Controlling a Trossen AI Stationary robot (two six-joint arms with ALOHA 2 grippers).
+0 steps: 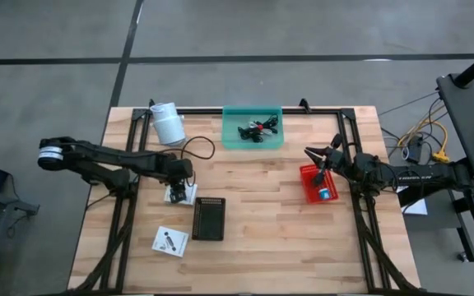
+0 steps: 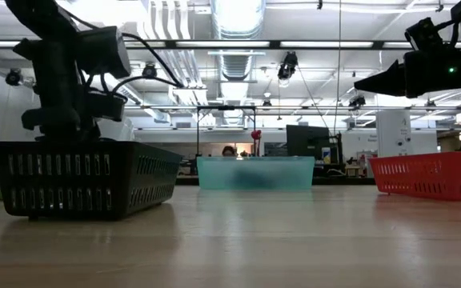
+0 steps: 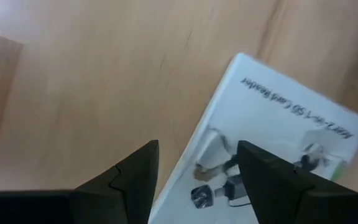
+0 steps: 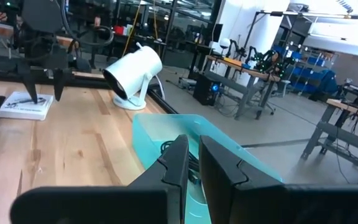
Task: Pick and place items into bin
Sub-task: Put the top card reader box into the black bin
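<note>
Cards: one white printed card lies flat on the table beneath the left hand, whose fingers stand half open above it, holding nothing; its long axis I cannot tell. Another card lies nearer the front edge. Cables fill the teal bin. The right hand, shut and empty, hangs over the red basket, which holds a blue piece. A black basket sits to the right of the cards.

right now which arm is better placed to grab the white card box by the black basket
Left. The left gripper hangs open directly over the white card box, fingers straddling its edge. The right gripper is shut, across the table above the red basket.
</note>
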